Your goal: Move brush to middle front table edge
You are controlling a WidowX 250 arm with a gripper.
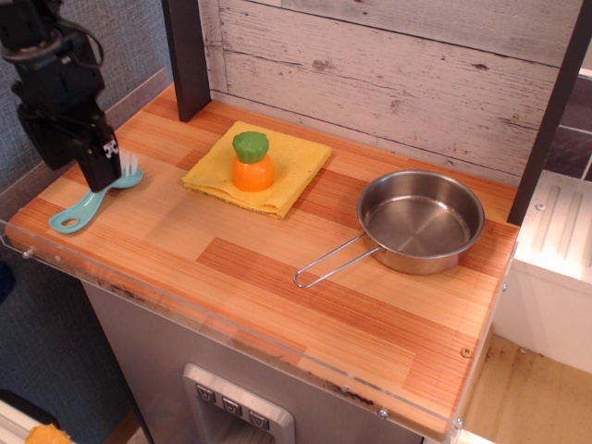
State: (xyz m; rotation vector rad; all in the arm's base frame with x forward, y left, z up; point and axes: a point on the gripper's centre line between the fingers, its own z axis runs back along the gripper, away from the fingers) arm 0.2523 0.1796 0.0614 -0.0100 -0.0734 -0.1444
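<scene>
The teal brush lies flat on the wooden table at the far left, with its loop end toward the front-left corner and its white bristles toward the back. My black gripper hangs low over the bristle end with its jaws apart. One finger stands in front of the brush's neck and hides part of the head. The other finger is to the left, near the table's left edge. I cannot tell whether a finger touches the brush.
A yellow cloth with an orange and green toy vegetable lies at the back middle. A steel pan with a wire handle sits to the right. A dark post stands at the back left. A clear acrylic rim runs along the front edge.
</scene>
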